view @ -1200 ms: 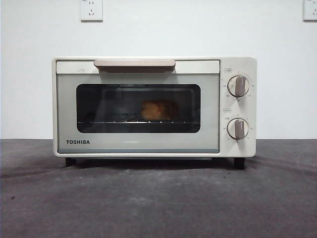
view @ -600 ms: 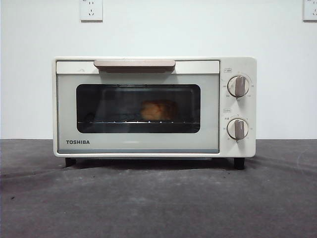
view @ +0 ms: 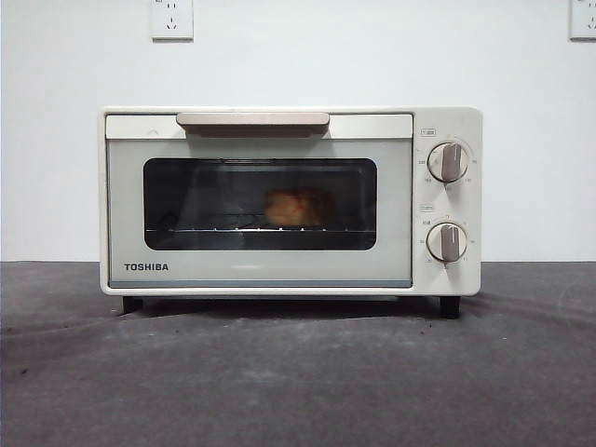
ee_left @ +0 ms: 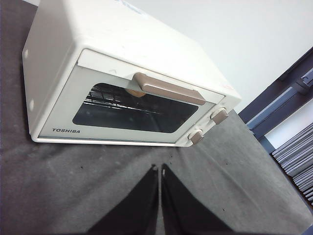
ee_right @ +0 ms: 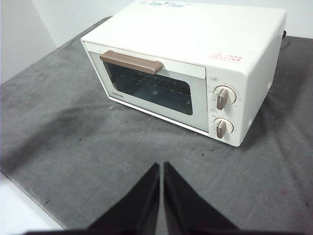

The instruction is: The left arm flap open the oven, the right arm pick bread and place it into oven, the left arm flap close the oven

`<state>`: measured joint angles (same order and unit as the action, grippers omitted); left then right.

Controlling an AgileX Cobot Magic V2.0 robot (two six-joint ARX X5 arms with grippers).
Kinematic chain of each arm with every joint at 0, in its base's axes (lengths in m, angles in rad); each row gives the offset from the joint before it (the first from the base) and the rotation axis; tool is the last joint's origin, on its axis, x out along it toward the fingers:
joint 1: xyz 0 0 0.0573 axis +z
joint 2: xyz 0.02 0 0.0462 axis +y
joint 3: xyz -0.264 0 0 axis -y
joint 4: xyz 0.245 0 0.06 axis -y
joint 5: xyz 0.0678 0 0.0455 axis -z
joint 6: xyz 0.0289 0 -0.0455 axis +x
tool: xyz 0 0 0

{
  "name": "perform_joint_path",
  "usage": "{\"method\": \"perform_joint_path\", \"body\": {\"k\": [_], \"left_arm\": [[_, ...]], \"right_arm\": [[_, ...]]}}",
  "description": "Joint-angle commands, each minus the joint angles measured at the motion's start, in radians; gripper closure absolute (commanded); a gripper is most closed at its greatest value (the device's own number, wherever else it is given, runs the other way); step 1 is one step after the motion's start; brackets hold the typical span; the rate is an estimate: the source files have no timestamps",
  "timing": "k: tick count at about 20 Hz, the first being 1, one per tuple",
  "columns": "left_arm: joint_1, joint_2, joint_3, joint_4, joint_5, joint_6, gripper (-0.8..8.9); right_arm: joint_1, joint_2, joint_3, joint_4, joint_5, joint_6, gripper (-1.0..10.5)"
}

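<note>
Oven (view: 289,200) shut with bread (view: 296,207) inside, both hands (left (ee_left: 160,171), right (ee_right: 161,169)) pinched together, empty; little can go wrong unless an arm drifts into the handle (view: 252,120).

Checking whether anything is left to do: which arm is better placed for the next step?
Neither: the oven door is shut with the bread inside. Left pincer and right pincer both hang clear, shut.

Cream-white boxy TOSHIBA toaster oven (view: 289,200) sat mid-table on grey cloth (view: 298,382), door shut. Small golden-brown lumpy bun (view: 296,207) lay inside on wire rack (view: 261,229), right of centre. Two beige knobs (view: 448,201) stacked right of the door.
</note>
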<state>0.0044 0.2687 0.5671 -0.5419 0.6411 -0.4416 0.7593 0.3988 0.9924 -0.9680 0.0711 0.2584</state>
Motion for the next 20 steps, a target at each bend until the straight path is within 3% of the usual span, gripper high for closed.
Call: {"method": "perform_joint_path", "body": {"k": [1, 8, 10, 15, 20], "left_arm": [[0.001, -0.004, 0.014, 0.012, -0.002, 0.018, 7.97], [0.001, -0.016, 0.001, 0.023, -0.004, 0.023, 7.97], [0.001, -0.032, -0.029, 0.071, -0.007, 0.089, 7.97], [0.001, -0.108, -0.201, 0.259, -0.061, 0.385, 7.97], [0.002, -0.192, -0.37, 0.347, -0.247, 0.399, 7.97]], "right_arm": [[0.01, 0.004, 0.017, 0.009, 0.001, -0.009, 9.4], [0.01, 0.004, 0.017, 0.01, 0.009, -0.009, 9.4], [0.01, 0.004, 0.017, 0.01, 0.009, -0.009, 9.4], [0.01, 0.004, 0.017, 0.01, 0.009, -0.009, 9.4], [0.01, 0.004, 0.017, 0.01, 0.009, -0.009, 9.4]]}}
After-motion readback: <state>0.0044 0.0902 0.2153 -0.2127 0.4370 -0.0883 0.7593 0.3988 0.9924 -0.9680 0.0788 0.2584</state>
